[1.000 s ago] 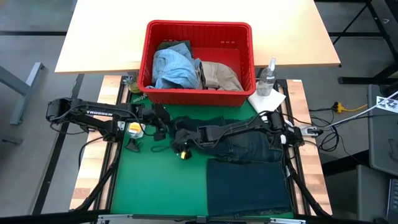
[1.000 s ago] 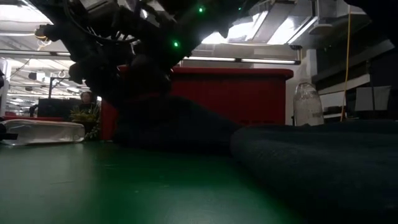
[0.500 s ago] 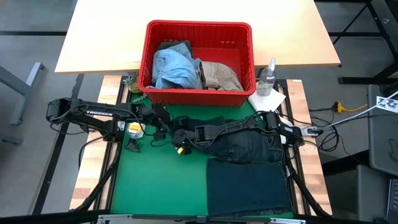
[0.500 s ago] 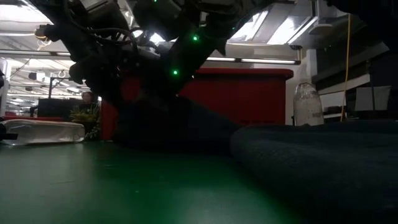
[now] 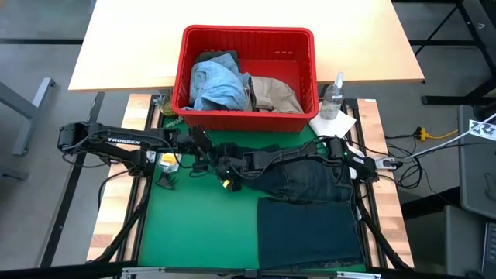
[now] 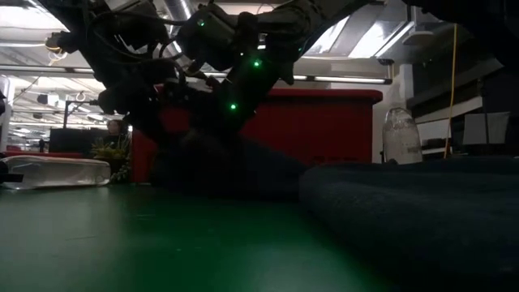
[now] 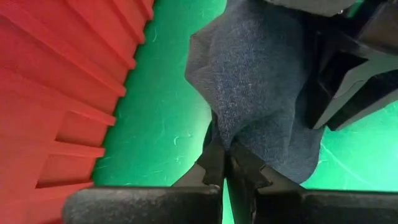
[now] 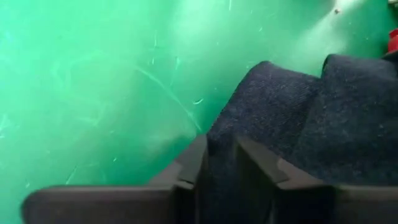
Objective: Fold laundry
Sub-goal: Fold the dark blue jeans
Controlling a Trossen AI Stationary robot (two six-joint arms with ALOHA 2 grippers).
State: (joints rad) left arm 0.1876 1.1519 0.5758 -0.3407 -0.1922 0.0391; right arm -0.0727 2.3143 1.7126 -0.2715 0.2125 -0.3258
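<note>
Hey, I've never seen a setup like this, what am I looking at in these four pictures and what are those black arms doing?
It is a robot with two dark arms at a green-topped table. One picture looks straight down, one looks level across the table, and one comes from each wrist. On the table lie dark navy jeans and a red plastic basket holding light blue denim, a beige khaki piece and a dark olive green piece. A clear bottle stands beside the basket. The left gripper is shut on an edge of the jeans; the right gripper has jeans fabric between its fingers.
</note>
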